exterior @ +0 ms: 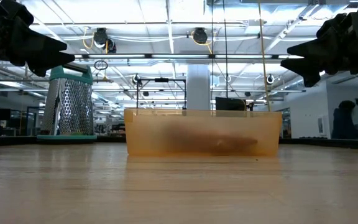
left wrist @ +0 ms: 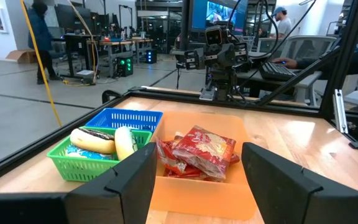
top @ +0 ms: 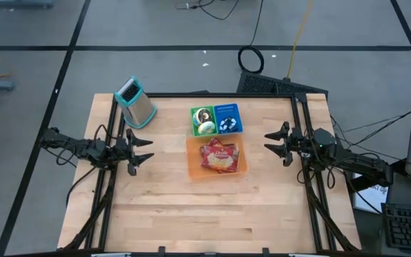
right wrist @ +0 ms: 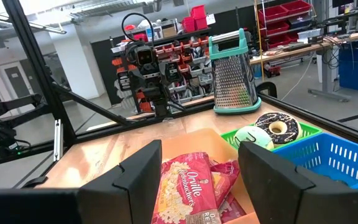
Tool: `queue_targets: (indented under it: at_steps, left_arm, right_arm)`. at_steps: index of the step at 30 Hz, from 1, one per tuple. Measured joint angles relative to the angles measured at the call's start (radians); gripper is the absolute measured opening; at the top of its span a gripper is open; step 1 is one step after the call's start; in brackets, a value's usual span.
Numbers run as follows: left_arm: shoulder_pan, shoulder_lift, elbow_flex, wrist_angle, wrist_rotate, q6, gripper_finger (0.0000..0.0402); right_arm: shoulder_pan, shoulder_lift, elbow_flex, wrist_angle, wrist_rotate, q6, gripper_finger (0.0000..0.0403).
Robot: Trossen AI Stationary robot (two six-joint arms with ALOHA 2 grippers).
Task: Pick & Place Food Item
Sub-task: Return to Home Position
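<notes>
The left gripper [top: 147, 150] is being held above the left side of the table [top: 191, 214], its jaws spread wide, with nothing being gripped or touched. The right gripper [top: 267, 142] is being held likewise over the right side, jaws equally wide apart and empty. Both are being pointed inward at the bins in the middle of the table and are well apart from them.

The blue bin [top: 228, 118] is being seen between the two grippers, toward the top of the high view. It is touching the green bin [top: 203, 121] on its left, and the orange bin [top: 216, 158] is just below both. Small items are being held in the blue bin, too small to be identified. A doughnut [right wrist: 277, 127] is being held in the green bin, and red snack packets [left wrist: 197, 152] in the orange one. A metal grater [top: 135, 102] is being stood upright near the table's upper left corner.
</notes>
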Motion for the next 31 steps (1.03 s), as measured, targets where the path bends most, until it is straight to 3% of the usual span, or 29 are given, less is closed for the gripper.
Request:
queue_targets:
  at_steps: [31]
  left_arm:
    - [0.0, 0.0, 0.0, 0.0, 0.0, 0.0, 0.0237]
  right_arm:
    - [0.0, 0.0, 0.0, 0.0, 0.0, 0.0, 0.0201]
